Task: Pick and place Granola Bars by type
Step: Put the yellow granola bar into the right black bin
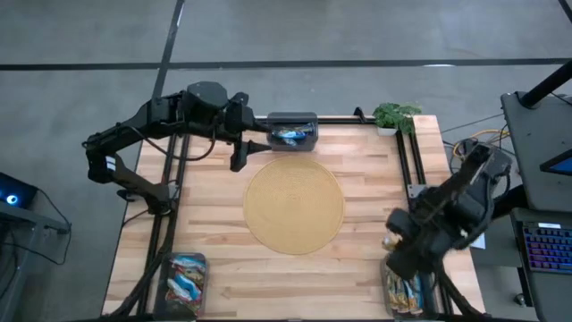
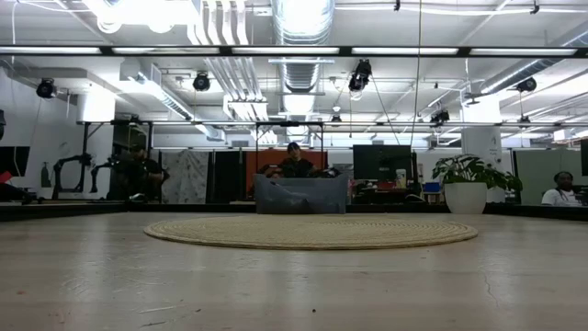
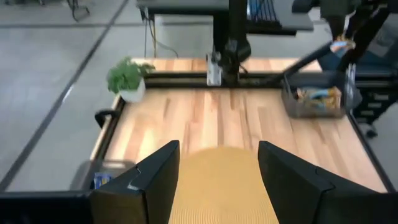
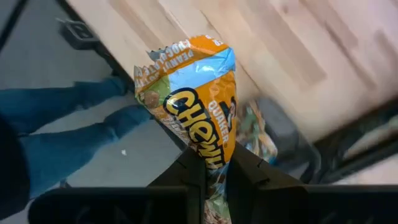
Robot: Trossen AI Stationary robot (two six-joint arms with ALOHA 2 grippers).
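The right gripper [image 4: 210, 163] pinches an orange granola bar [image 4: 196, 102] by its crimped end. It looks light, crinkly and slippery. The left gripper [image 3: 217, 177] hangs spread, empty.

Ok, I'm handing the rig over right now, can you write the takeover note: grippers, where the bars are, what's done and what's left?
Right gripper: shut on an orange and blue foil-wrapped granola bar, raised near the table's right edge, by the translucent grey bin at the front right corner.
Left gripper: open, empty, at the back of the table beside the translucent grey bin at the back edge.
Bars: blue ones in the back bin, orange-brown ones in the front right bin, mixed colours in the grey bin at the front left corner.
Round woven mat: bare.
Done: cannot tell how many are sorted.
Left: place the held bar; the front left bin probably holds the unsorted ones.
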